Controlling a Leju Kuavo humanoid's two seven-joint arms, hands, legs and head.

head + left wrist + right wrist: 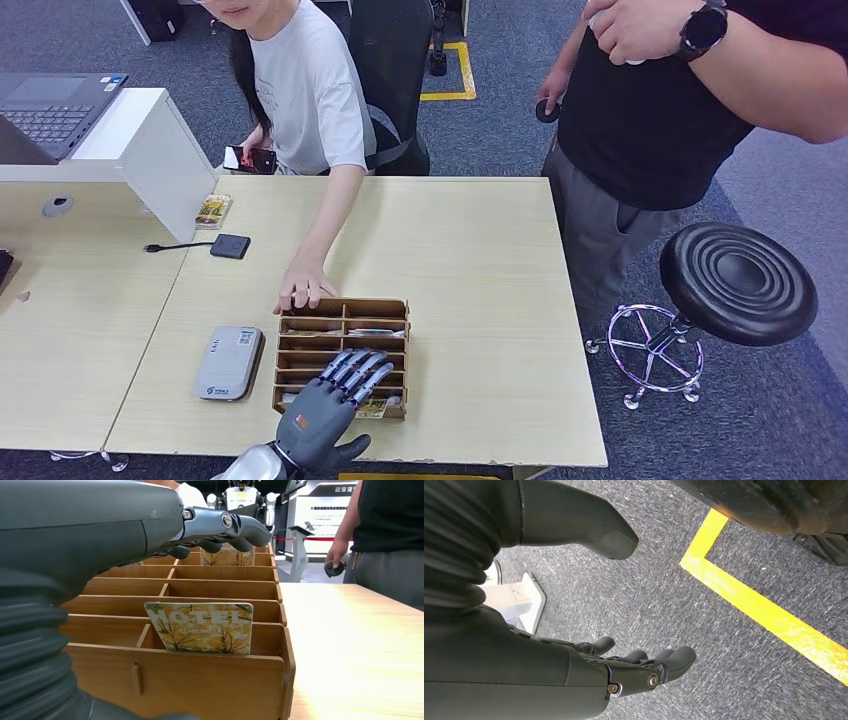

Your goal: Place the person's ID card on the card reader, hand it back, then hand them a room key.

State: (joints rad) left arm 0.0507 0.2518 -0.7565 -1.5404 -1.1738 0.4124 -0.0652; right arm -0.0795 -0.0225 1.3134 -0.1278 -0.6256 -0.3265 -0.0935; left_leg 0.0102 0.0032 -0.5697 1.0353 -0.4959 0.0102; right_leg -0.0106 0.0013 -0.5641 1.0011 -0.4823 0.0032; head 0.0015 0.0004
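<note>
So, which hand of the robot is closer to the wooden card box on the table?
Left. The left hand hovers right over the wooden card box, fingers stretched above its slots. The right hand hangs down by the carpeted floor, away from the table.

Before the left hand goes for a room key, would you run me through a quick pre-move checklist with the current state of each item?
1. left hand over the wooden card rack, holding nothing: ok.
2. Hotel key card upright in the rack's near compartment, reachable: ok.
3. Fingers aligned with one card: cannot tell.
4. Person's hand rests on the rack's far edge, close to the reach: not ok.
5. right hand hanging open by the floor, out of the way: ok.
6. ID card already returned: cannot tell.
</note>
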